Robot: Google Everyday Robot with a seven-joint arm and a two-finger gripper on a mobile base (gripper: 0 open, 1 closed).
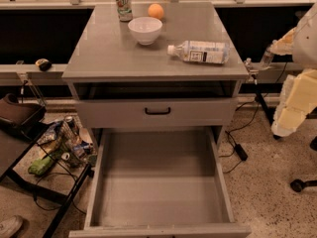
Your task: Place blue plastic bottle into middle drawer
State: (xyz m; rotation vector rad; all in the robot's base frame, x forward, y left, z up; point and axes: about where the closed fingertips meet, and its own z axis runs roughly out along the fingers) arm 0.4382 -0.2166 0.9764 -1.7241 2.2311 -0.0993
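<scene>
Cabinet (114, 58) of plain grey filled most of the view, seen from above and in front, standing on a speckled floor. Below it the middle drawer (158, 192) was pulled well out toward the camera, a wide, deep tray with low grey side walls, its grey bottom in plain sight. Above that sat a shallower drawer front (198, 114), pushed in, with a black handle (157, 111) at its centre. At the right edge of the view stood the robot's arm (297, 98), pale, blocky segments stacked beside the cabinet and apart from it.

The blue plastic bottle (200, 52) lay on its side on the right part of the cabinet top, not in the drawer. Its white cap pointed left toward the bowl and its base lay near the top's right edge, the pale label with its dark square patch facing up. A white bowl (145, 29) stood upright near the middle of the top, toward the back. Behind it stood a green-and-white soda can (124, 5), and an orange (156, 11) rested just to the can's right.

The gripper (253, 67) hung just off the right edge of the cabinet top, near the bottle's base but not touching it. It was spread fully open.
</scene>
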